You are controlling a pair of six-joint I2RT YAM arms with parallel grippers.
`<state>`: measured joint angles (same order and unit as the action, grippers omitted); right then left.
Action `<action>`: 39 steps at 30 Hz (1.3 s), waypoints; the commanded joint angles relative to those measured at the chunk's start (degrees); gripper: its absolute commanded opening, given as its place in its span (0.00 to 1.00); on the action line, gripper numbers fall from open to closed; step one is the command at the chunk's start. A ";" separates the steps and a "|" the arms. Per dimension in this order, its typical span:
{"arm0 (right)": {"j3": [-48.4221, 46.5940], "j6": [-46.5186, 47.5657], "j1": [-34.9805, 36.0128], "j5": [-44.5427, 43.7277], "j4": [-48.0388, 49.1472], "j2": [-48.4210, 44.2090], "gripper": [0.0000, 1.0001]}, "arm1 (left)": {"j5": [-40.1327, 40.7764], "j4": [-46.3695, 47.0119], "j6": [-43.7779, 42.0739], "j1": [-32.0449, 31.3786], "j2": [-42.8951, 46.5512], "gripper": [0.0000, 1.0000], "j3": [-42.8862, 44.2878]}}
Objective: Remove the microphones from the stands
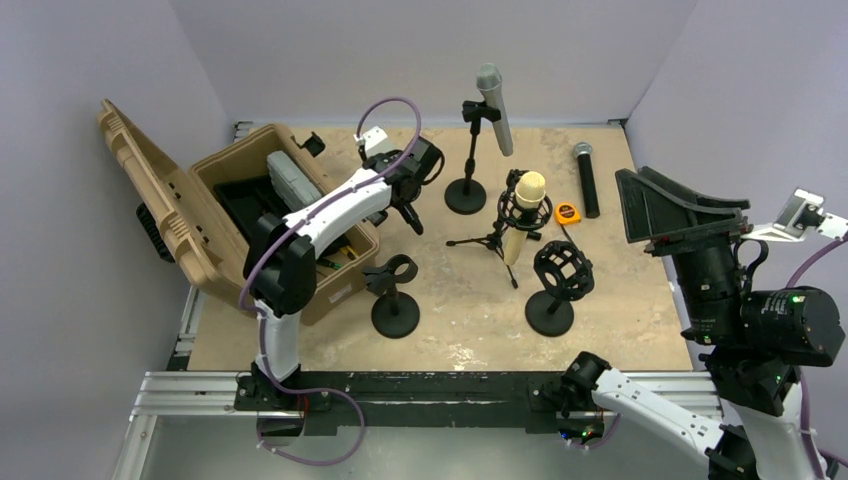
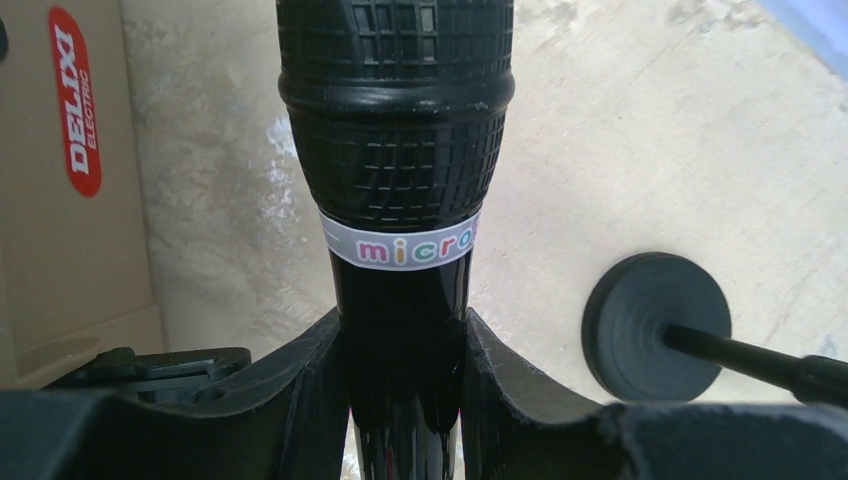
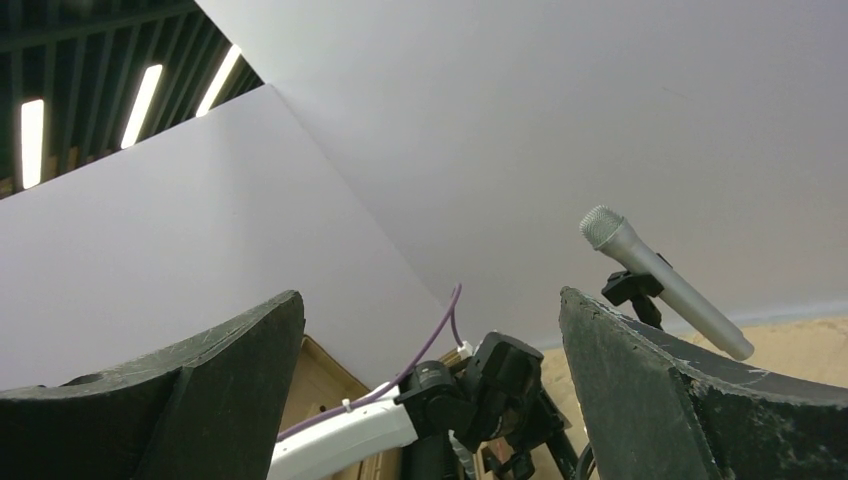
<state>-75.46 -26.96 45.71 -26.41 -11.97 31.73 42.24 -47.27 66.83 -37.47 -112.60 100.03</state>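
Spreading under everything, the beige desk (image 1: 450, 335) carries an open tan case (image 1: 200, 215) at its left edge; the left wrist view shows that case's wall with a red DELIXI label (image 2: 75, 100). The left arm (image 1: 320, 210) reaches over the case's corner toward the desk's middle, while the right arm (image 1: 760, 320) is raised at the far right.

The right claw (image 3: 430, 300) is spread wide and grips nothing, aimed up at the wall. The left claw (image 2: 402, 325) is closed tight on the black microphone (image 2: 395, 130), its fingers (image 2: 320, 370) pressed to either side of the glossy handle. The mesh head and a white band (lettered "micro") stick out just beyond the fingertips, above bare desk and touching no stand.

An empty clip stand (image 1: 395, 295) sits near the case, well apart from the held microphone. An empty shock-mount stand (image 1: 558, 285) stands to its right. A tall round-base stand (image 1: 467, 175) holds a tilted silver microphone (image 1: 497, 110), and a small tripod (image 1: 490, 240) bears a gold-headed microphone (image 1: 525, 215). Another black handheld microphone (image 1: 586, 180) lies flat farther back, with an orange tape measure (image 1: 567, 212) just beside it.
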 commanded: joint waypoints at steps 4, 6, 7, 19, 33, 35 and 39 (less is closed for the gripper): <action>0.24 -0.61 0.06 0.22 0.42 -0.42 0.97 | -5.44 -0.94 8.84 2.23 -3.46 0.00 -1.59; 0.01 -0.69 0.00 0.16 -0.02 -0.54 0.97 | -7.59 -0.82 10.26 3.27 -4.12 0.00 -2.68; -0.02 -0.72 0.07 0.00 -0.16 -0.69 0.97 | -8.41 0.07 10.07 3.59 -4.28 0.00 -3.54; 0.66 -1.24 0.01 0.13 -0.13 -0.90 0.97 | -7.38 -5.31 8.78 4.54 -9.38 0.23 -0.33; 0.56 -1.59 -0.01 0.14 -0.64 -1.27 0.96 | -8.99 -4.15 5.34 4.69 -10.62 0.67 0.93; 0.58 -1.54 -0.01 0.18 -0.61 -1.29 0.96 | -9.44 -4.70 4.62 4.63 -10.14 0.71 2.01; 0.90 -1.54 -0.01 0.18 -0.57 -1.31 0.96 | -10.55 -4.68 2.31 4.63 -7.59 0.75 3.71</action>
<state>-74.85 -28.10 45.71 -26.22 -12.86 30.68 31.77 -49.91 72.07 -33.69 -124.16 100.38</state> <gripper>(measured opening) 0.965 0.730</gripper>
